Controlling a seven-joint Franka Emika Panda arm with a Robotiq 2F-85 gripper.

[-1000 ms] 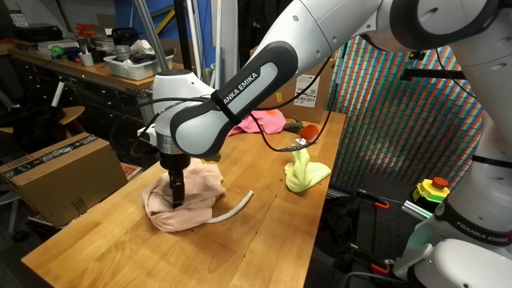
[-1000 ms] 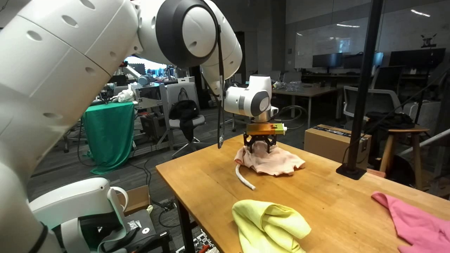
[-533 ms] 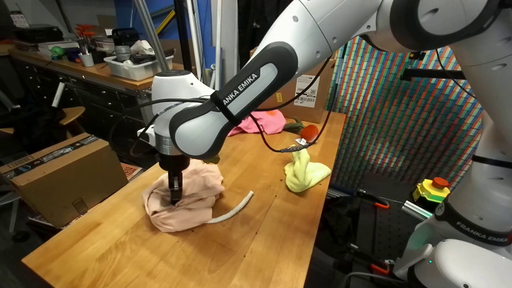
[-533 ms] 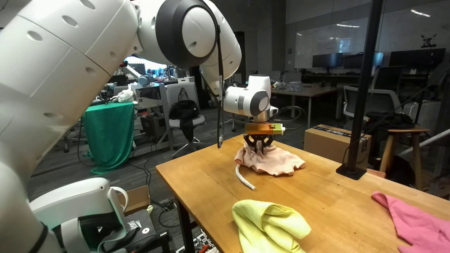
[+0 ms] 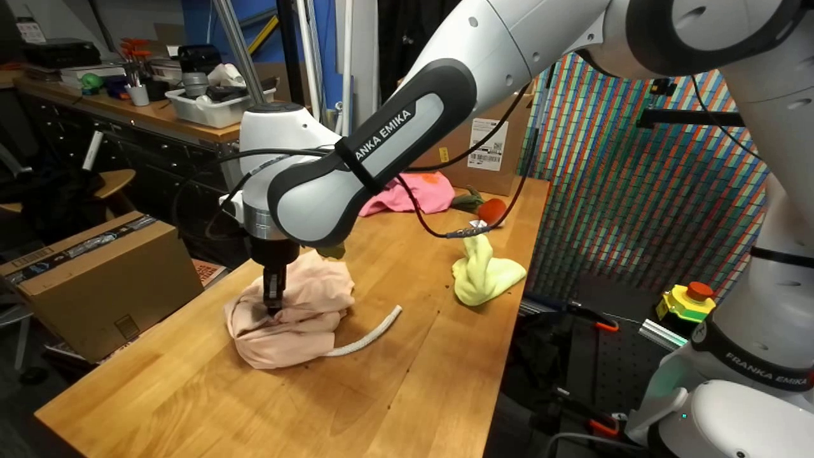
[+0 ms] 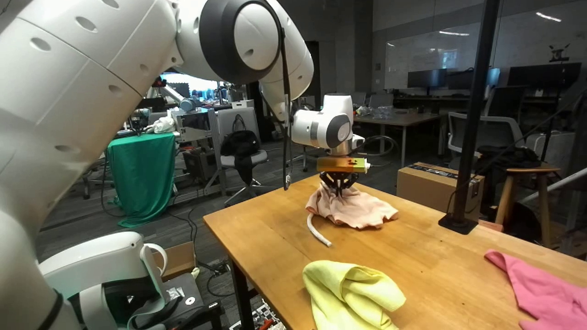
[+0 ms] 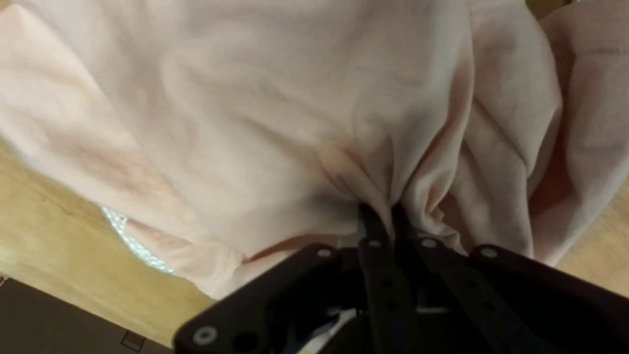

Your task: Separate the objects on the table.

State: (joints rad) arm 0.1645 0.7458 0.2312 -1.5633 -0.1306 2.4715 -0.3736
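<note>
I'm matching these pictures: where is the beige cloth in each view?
In an exterior view: beige cloth left of centre, lower half.
In an exterior view: beige cloth right of centre, just below mid-height.
Wrist view: beige cloth fills most of the picture.
Shared by all three: the gripper, shut on it.

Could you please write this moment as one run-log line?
gripper: shut on beige cloth | cord: sticking out from under beige cloth | yellow cloth, pink cloth: apart on table
</note>
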